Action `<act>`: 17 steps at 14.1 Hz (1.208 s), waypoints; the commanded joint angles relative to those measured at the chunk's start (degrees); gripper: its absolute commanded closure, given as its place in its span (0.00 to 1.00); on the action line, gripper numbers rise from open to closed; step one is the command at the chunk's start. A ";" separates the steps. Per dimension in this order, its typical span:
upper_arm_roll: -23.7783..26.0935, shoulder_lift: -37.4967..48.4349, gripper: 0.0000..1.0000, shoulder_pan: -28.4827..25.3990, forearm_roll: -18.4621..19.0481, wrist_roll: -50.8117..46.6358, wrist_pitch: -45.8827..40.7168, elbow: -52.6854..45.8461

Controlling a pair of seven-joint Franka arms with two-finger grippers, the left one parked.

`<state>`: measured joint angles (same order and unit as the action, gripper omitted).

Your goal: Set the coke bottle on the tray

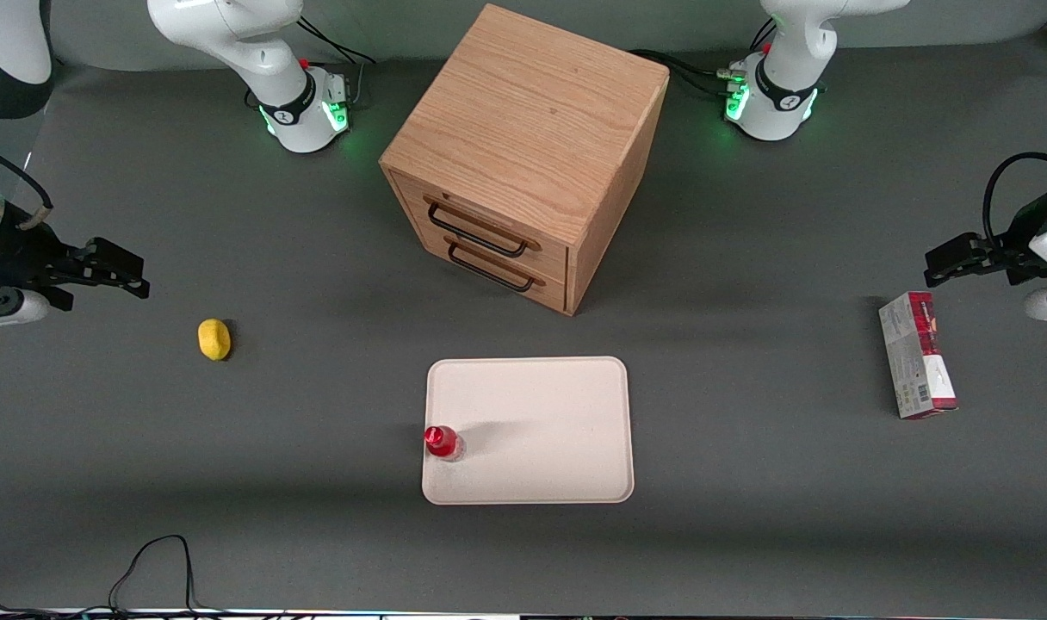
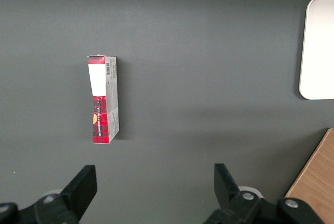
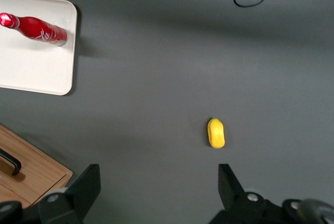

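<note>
The coke bottle [image 1: 442,443] is a small red bottle with a red cap. It stands upright on the cream-white tray [image 1: 541,413], close to the tray's edge toward the working arm's end; in the right wrist view the bottle [image 3: 36,30] and the tray [image 3: 31,67] both show. My right gripper [image 1: 127,274] is open and empty. It hovers high above the table at the working arm's end, far from the tray. Its fingers [image 3: 86,187] stand wide apart over bare mat.
A yellow lemon [image 1: 214,339] lies on the mat between the gripper and the tray. A wooden drawer cabinet [image 1: 523,155] stands farther from the camera than the tray. A red-and-white carton [image 1: 917,355] lies toward the parked arm's end. A black cable [image 1: 153,568] runs near the front edge.
</note>
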<state>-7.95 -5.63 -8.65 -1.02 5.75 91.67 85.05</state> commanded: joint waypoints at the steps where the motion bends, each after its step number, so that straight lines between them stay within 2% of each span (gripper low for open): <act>1: 2.50 2.99 0.00 3.90 -0.21 -0.03 0.89 3.63; 5: 2.59 5.27 0.00 5.92 -0.03 0.23 1.14 6.97; 8: 2.59 4.84 0.00 5.40 2.16 0.05 1.15 6.80; 14: 2.42 4.57 0.00 5.31 2.34 0.05 1.15 6.88; 17: 1.28 4.66 0.00 3.64 2.69 -0.12 0.88 6.62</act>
<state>-5.86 -2.45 -3.64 0.25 5.75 92.05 90.52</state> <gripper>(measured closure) 0.000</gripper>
